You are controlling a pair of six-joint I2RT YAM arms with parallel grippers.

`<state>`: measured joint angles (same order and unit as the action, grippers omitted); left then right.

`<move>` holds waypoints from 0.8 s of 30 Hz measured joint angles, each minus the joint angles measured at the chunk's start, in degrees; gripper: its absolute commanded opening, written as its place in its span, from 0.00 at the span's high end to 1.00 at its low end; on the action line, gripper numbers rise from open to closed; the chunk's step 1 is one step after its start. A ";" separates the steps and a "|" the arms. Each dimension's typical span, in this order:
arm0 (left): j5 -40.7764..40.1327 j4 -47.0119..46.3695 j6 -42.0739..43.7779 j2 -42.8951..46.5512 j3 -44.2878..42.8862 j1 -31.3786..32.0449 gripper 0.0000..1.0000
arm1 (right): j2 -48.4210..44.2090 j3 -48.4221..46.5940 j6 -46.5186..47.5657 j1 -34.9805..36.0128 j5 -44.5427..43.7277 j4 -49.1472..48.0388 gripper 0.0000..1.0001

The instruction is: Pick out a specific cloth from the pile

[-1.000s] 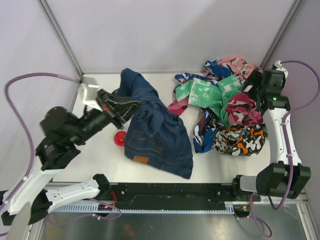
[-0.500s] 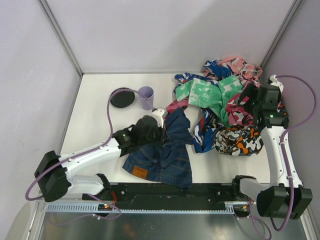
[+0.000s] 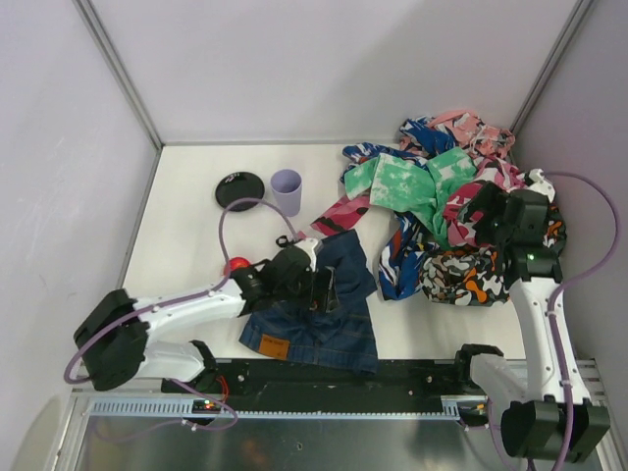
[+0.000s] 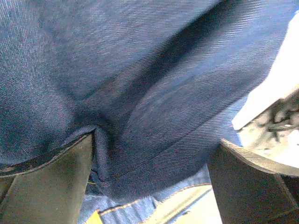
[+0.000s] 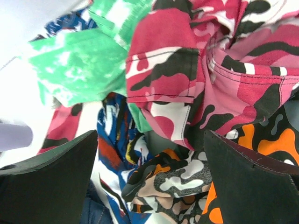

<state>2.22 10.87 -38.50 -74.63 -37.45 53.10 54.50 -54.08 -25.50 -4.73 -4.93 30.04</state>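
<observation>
The cloth (image 3: 329, 319), dark blue denim with orange stitching and a tan patch, lies crumpled on the table near the front edge, apart from the pile (image 3: 432, 211) of bright patterned garments at the right. My left gripper (image 3: 322, 289) sits low on the denim. In the left wrist view its fingers stand wide apart, open (image 4: 152, 182), with a loose fold of denim (image 4: 154, 93) bulging between them. My right gripper (image 3: 483, 211) hovers over the pile, open (image 5: 149, 177), with pink and orange camouflage cloth (image 5: 177, 74) below its spread fingers.
A purple cup (image 3: 286, 189) and a black disc (image 3: 239, 189) stand at the back left of the white table (image 3: 186, 235). A red ball (image 3: 236, 265) lies beside the left arm. Grey walls enclose the table on three sides.
The left arm swung from the far left down to the front middle, bringing the denim with it. Its jaws opened and the denim now rests on the table. The right gripper shifted slightly nearer.
</observation>
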 measured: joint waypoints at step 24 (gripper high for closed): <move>-27.45 23.76 3.80 28.81 -20.46 -21.11 0.00 | -20.92 0.48 3.45 0.00 1.53 -1.46 0.01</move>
